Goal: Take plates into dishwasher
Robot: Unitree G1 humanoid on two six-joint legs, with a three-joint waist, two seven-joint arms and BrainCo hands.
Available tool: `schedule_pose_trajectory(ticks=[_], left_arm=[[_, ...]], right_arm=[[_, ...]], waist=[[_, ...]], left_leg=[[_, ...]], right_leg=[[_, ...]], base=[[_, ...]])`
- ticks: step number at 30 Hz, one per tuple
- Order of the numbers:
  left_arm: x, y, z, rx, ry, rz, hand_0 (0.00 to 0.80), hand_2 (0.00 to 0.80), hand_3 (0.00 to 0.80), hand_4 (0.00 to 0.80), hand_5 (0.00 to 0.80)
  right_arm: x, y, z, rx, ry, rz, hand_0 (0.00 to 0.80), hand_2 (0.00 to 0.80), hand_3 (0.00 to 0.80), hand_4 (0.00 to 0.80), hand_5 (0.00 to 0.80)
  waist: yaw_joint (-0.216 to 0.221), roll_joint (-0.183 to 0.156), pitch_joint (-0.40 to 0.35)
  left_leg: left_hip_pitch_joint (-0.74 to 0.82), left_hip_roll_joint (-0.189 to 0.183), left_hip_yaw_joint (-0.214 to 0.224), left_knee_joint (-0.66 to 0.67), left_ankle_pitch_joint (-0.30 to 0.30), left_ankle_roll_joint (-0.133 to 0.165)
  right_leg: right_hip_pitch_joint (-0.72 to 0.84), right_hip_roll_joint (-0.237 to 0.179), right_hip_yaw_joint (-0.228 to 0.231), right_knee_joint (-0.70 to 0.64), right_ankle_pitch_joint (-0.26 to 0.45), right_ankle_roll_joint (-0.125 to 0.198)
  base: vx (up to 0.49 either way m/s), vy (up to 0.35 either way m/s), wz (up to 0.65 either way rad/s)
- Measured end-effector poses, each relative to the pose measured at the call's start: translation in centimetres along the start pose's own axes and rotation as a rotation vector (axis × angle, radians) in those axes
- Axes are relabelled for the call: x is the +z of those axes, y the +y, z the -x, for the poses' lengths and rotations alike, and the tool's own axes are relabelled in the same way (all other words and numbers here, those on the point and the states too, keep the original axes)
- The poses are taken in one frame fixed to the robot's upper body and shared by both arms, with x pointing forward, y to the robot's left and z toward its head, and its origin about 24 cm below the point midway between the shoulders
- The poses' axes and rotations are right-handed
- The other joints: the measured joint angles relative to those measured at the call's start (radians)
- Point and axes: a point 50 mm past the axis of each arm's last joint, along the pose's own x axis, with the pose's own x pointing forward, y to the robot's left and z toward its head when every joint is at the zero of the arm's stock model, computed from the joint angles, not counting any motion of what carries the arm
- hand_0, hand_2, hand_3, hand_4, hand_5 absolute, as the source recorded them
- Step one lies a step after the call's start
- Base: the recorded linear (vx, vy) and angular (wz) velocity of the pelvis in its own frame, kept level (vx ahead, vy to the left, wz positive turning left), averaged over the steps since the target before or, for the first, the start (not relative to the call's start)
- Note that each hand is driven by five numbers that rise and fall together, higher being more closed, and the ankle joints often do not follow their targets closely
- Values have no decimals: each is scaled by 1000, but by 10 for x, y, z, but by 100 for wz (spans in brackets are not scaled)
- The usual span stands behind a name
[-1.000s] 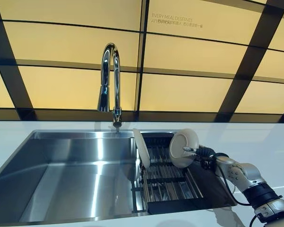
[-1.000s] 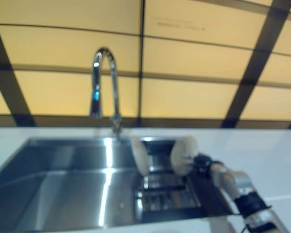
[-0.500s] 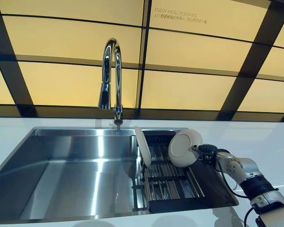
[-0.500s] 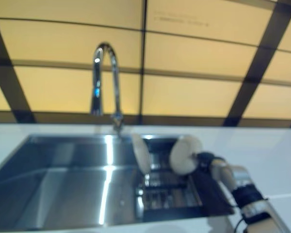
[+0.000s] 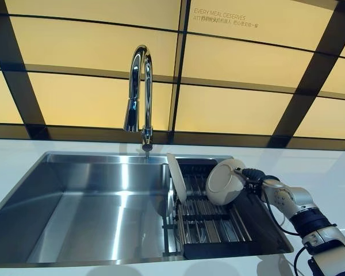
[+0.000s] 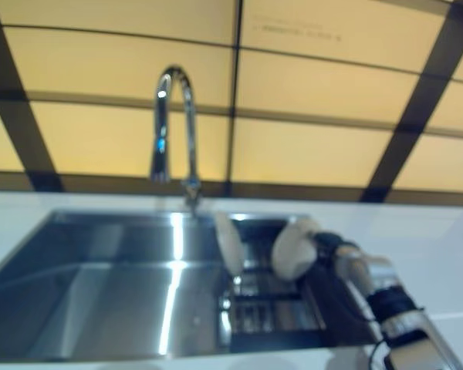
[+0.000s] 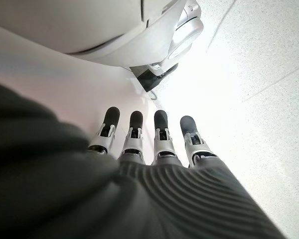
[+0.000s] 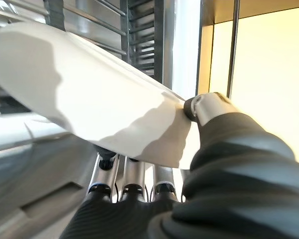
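Observation:
A white plate (image 5: 224, 183) is pinched by my right hand (image 5: 254, 175) and held tilted on edge in the black dish rack (image 5: 215, 221) in the right part of the sink. In the right wrist view the thumb (image 8: 209, 107) lies on top of the plate (image 8: 89, 94) and the fingers (image 8: 134, 174) are under it. A second white plate (image 5: 176, 178) stands upright at the rack's left end. My left hand (image 7: 149, 144) hangs beside me with straight fingers and holds nothing.
A steel sink basin (image 5: 92, 207) lies left of the rack. A tall chrome tap (image 5: 139, 95) stands behind it. White counter (image 5: 333, 178) surrounds the sink. A wall of yellow panels rises at the back.
The camera has shifted a little. My right hand has closed its fingers on the plate, which is still in the rack.

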Motion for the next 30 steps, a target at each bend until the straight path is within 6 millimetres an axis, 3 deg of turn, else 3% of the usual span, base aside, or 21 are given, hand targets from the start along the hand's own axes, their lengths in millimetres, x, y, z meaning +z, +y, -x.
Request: schedule_pose_trajectory(ticks=[4,6,14,23,26,28,30], left_arm=[[1,0,0,1,-5,0,0,0,0,0,0],[3,1,0,3,-10,-1,0,0,0,0,0],[-2,2,1,5,0,8,0,0,0,0,0],[-11,0,1,0,18,4,0,0,0,0,0],[-17,-4,2,-8,30,-1,0,0,0,0,0],[-22,-5,2,-12,39,-3,0,0,0,0,0],[-26,-7,3,-18,41,-19,0,0,0,0,0]], right_arm=[[18,5,6,4,-120,35,800,800,800,800,800],[40,13,19,42,-246,68,800,800,800,800,800],[86,23,57,123,-551,65,800,800,800,800,800],[136,-3,113,-6,-911,118,800,800,800,800,800],[142,-23,124,-88,-961,114,800,800,800,800,800],[137,-39,125,-157,-957,95,800,800,800,800,800],[128,-53,126,-215,-940,79,800,800,800,800,800]], waist=[[-4,3,12],[-6,5,23],[-28,-6,27],[-59,-21,29],[-63,-25,29],[-80,-24,30],[-88,-23,31]], left_leg=[[1,0,2,0,0,0],[1,0,5,0,-1,1],[3,-1,15,-1,-5,4],[5,-3,50,0,-9,12],[14,0,74,0,-18,17],[12,19,87,-1,-19,19],[11,38,130,-1,-19,22]], right_leg=[[-1,0,2,1,0,0],[-2,0,5,1,1,1],[-14,-1,20,14,1,3],[-37,-3,58,30,-2,20],[-57,1,75,61,9,43],[-79,15,76,77,43,95],[-111,27,75,92,77,150]], base=[[3,30,-1],[9,60,-4],[18,71,-4],[34,90,-12],[55,82,-30],[33,54,-33],[6,70,-58]])
